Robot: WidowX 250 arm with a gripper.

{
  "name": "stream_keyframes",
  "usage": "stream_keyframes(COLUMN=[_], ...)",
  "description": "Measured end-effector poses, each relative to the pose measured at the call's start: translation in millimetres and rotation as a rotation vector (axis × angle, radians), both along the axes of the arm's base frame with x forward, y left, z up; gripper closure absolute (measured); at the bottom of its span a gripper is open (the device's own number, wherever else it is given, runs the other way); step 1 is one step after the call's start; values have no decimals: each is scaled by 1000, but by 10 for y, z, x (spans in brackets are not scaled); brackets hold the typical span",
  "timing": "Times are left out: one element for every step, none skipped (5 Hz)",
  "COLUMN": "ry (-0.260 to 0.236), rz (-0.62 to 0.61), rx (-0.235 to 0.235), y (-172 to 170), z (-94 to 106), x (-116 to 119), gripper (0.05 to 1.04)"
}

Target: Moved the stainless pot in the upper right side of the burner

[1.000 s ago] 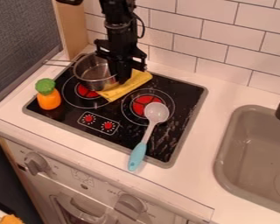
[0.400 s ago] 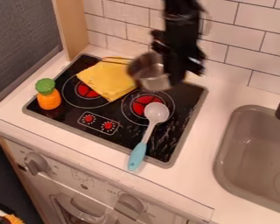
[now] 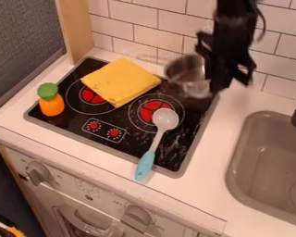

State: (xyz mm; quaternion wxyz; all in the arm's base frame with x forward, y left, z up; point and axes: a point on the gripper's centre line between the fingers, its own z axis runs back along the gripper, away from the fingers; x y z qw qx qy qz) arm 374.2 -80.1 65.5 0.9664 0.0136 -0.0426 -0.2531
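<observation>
A: Where's the round stainless-steel pot (image 3: 186, 76) at, folks?
B: By the black cooktop's (image 3: 135, 141) upper right corner, black two-finger gripper (image 3: 216, 86) clamped on its right side.
A: Anything crowding it?
B: Yellow cloth (image 3: 120, 82) just left, blue-handled pale plastic spoon (image 3: 155, 142) overlapping the red right burner (image 3: 149, 107). Green-topped orange toy carrot (image 3: 52, 106) stands well apart, left edge.

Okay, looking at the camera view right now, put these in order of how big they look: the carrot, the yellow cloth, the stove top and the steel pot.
1. Stove top
2. Yellow cloth
3. Steel pot, partly hidden
4. Carrot
</observation>
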Motion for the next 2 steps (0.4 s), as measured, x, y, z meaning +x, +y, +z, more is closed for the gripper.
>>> stream_keyframes(ry=[16, 26], rz=[-16, -20], rx=[6, 20], y=[-11, 31], z=[-123, -209], x=[87, 113], gripper=[1001, 1001])
